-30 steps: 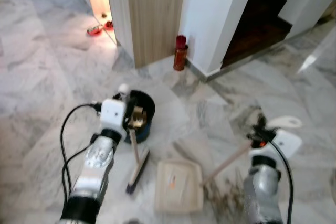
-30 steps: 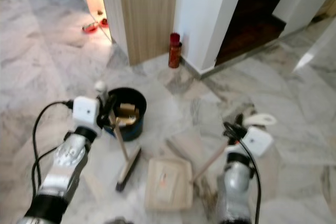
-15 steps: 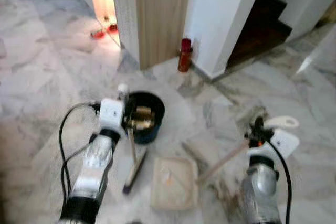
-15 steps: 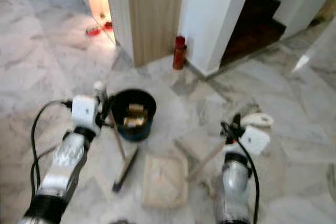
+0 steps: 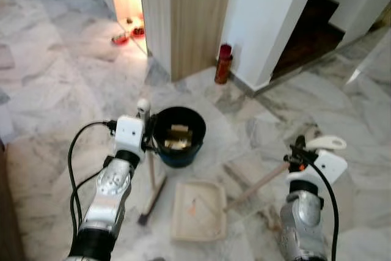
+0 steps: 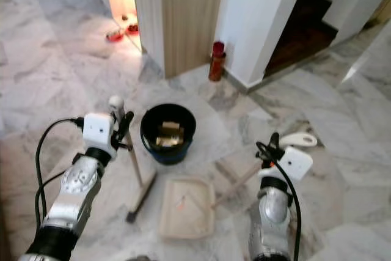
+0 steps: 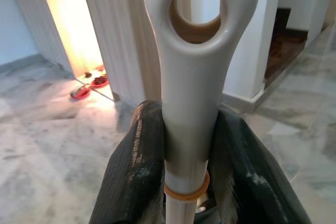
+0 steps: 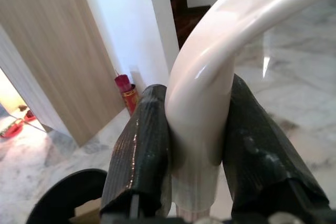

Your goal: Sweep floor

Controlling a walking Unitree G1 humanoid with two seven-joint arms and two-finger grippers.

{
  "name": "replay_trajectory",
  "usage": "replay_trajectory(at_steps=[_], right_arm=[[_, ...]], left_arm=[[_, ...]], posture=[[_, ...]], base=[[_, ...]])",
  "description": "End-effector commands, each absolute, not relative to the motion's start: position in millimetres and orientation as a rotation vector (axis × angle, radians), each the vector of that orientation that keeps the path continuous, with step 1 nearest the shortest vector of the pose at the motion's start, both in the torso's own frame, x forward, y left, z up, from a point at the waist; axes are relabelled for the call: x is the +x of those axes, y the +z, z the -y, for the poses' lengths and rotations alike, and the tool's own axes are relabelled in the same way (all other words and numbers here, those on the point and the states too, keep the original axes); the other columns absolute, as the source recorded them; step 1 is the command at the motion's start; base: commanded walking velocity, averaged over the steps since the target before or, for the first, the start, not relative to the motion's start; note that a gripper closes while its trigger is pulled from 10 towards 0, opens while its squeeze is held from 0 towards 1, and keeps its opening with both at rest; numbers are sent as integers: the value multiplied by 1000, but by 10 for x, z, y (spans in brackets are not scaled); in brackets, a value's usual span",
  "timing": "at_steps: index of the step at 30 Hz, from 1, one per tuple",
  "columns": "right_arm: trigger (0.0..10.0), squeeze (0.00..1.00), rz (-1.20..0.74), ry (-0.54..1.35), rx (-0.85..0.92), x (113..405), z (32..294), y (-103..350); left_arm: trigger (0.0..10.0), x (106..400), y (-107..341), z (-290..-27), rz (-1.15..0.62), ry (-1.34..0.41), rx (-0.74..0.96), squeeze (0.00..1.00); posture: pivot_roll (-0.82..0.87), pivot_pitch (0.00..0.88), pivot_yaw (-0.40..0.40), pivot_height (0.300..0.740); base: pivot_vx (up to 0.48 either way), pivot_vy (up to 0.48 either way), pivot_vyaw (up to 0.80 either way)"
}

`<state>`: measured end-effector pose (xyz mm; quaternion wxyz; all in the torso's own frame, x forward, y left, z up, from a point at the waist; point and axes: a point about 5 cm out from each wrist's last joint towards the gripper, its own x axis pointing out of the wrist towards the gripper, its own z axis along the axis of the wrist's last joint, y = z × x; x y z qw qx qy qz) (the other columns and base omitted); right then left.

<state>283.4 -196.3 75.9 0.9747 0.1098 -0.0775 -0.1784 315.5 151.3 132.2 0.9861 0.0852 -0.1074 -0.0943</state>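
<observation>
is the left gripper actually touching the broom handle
Touching. The left wrist view shows the left gripper with both black fingers pressed against the cream plastic broom handle, no gap on either side.

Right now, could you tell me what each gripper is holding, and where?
Left gripper clamps the broom just below its handle loop; right gripper clamps the dustpan at its curved handle end.

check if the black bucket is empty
No, the black bucket holds some tan, box-like scraps at its bottom, plain in the left eye view.
</observation>
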Motion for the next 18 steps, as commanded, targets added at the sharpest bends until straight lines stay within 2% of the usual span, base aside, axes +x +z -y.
replay_trajectory(at_steps=[1, 6, 18], right_arm=[[10000, 0, 191, -384, 221, 2821, 2031, 809], [10000, 0, 193, -384, 220, 2823, 2030, 814], [10000, 0, 249, -387, 198, 2860, 2155, 979]], left_arm=[[10000, 3157, 1414, -1469, 258, -203, 170, 0], [10000, 3162, 1414, -1485, 259, -200, 173, 0], [10000, 3186, 1429, -1483, 268, -194, 187, 0]], posture=[[207, 85, -48, 740], [204, 83, -46, 740], [197, 62, -48, 740]], base=[[0, 296, 0], [0, 300, 0], [0, 0, 0]])
